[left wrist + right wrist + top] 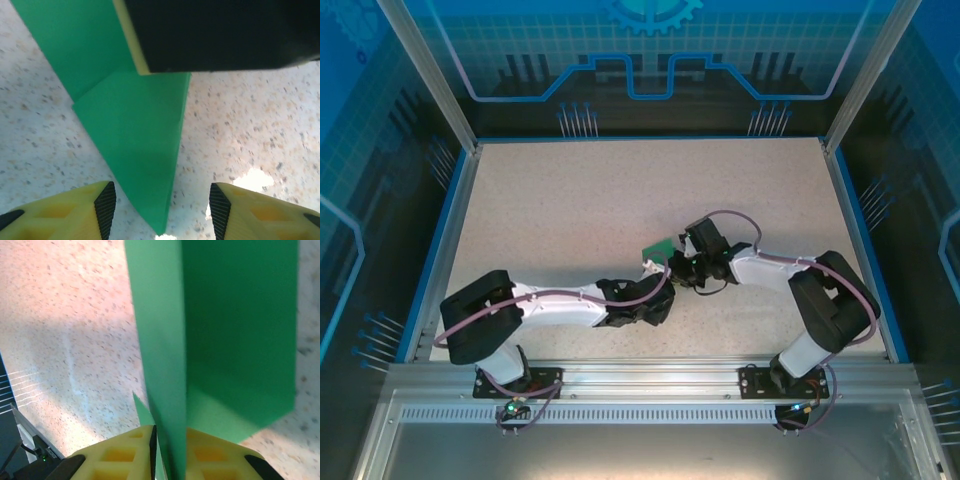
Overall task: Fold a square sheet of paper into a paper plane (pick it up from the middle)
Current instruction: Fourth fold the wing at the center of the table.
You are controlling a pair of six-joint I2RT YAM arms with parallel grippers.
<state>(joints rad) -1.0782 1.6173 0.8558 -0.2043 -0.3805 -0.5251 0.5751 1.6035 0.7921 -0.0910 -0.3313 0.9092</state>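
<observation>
The speckled table [570, 200] lies under both arms. The folded green paper [235, 330] is a layered shape narrowing to a point, held near the table's middle. Whether it touches the surface cannot be told. The right gripper [170, 435] has its jaws pressed together on the paper, which runs forward from them edge-on. The left gripper [162, 200] has its jaws spread wide, with the paper's pointed tip between them, touching neither yellow finger [75, 210].

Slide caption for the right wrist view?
Right pincer shut on the folded green paper, over the speckled table.
</observation>
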